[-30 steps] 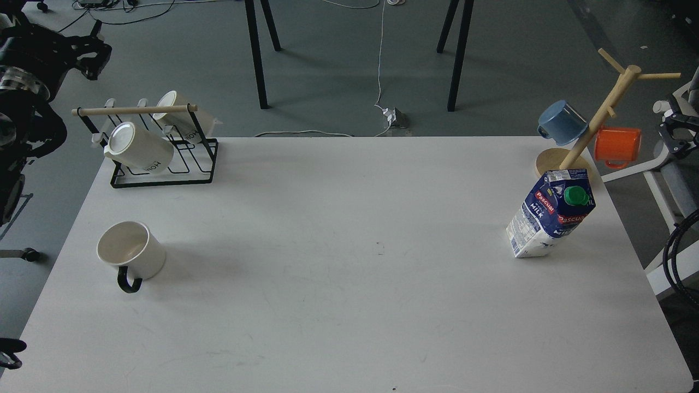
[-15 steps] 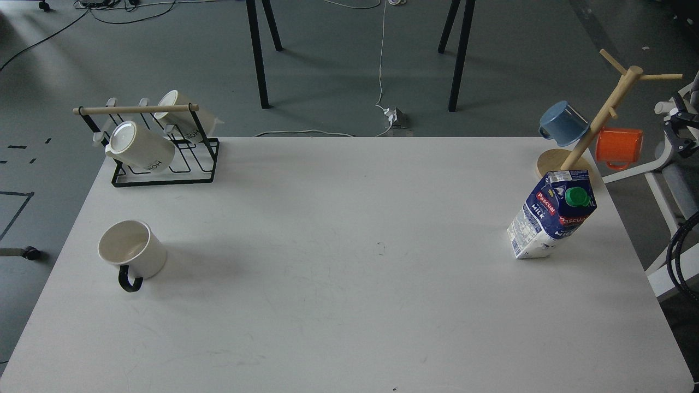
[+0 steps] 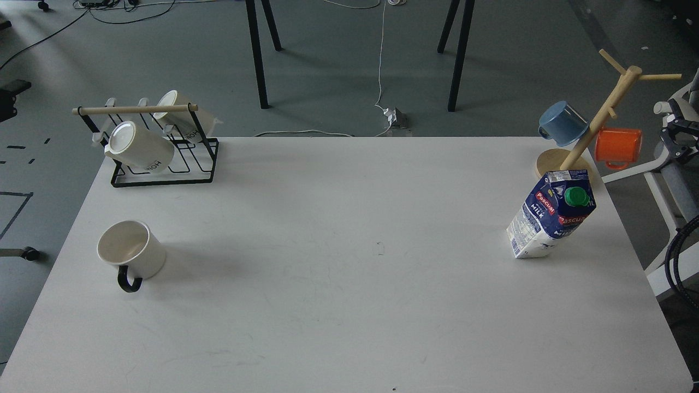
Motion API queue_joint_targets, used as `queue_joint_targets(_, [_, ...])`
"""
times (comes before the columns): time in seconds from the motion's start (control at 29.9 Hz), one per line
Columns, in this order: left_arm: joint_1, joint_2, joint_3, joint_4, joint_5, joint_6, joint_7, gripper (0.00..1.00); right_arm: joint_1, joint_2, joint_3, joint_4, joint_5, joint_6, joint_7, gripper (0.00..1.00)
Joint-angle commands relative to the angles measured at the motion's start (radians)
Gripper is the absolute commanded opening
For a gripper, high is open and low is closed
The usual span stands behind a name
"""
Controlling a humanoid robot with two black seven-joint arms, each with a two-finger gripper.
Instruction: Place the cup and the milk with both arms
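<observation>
The cup, a white mug with a black loop handle facing the front, stands upright on the white table at the left. The milk, a blue-and-white carton with a green cap, stands near the right edge and looks tilted to the right. A small dark piece of my left arm shows at the left edge, off the table and far from the cup. A dark part that may be my right gripper sits at the right edge, off the table beyond the carton. I cannot make out fingers on either.
A black wire rack with a wooden bar holds two cream lettered mugs at the back left. A wooden mug tree with a blue mug and an orange mug stands at the back right, just behind the carton.
My left arm, large at the upper left a second ago, has pulled out to the left; only a small dark piece shows now. The dark part at the right edge has hardly moved. Cup and carton have not moved.
</observation>
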Motion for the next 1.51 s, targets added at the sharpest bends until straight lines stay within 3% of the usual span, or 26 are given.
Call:
queue_joint_targets(0.0, [-0.002,-0.002,0.001,-0.007,0.229,0.000,-0.153,1.00,-0.009,-0.003,0.000,-0.009,0.000,0.000,0.000,0.99])
queue_joint_targets(0.13, [0.001,-0.003,0.007,-0.034,0.549,0.000,-0.423,1.00,-0.010,-0.003,0.000,-0.027,0.000,0.000,0.000,0.99])
queue_joint_targets(0.3, [0.056,0.038,0.059,-0.163,0.840,0.000,-0.423,1.00,-0.010,0.000,-0.001,-0.029,0.000,0.000,0.000,0.99])
queue_joint_targets(0.44, [0.117,0.043,0.107,-0.175,0.871,0.000,-0.423,1.00,-0.018,0.003,-0.001,-0.027,0.001,0.000,0.000,0.99])
queue_joint_targets(0.64, [0.128,0.043,0.194,-0.148,0.969,0.000,-0.423,1.00,-0.033,0.003,-0.001,-0.027,0.000,0.000,0.000,0.99])
queue_joint_targets(1.0, [0.217,0.024,0.216,-0.093,1.035,0.000,-0.423,1.00,-0.040,0.003,-0.001,-0.027,0.000,0.000,0.003,0.99])
queue_joint_targets(1.21, [0.222,-0.041,0.233,-0.001,1.035,0.000,-0.423,1.00,-0.044,0.003,-0.001,-0.030,0.000,0.000,0.003,0.99])
queue_joint_targets(1.47, [0.234,-0.066,0.233,0.030,1.034,0.000,-0.423,1.00,-0.046,0.003,-0.001,-0.030,0.000,0.000,0.003,0.99])
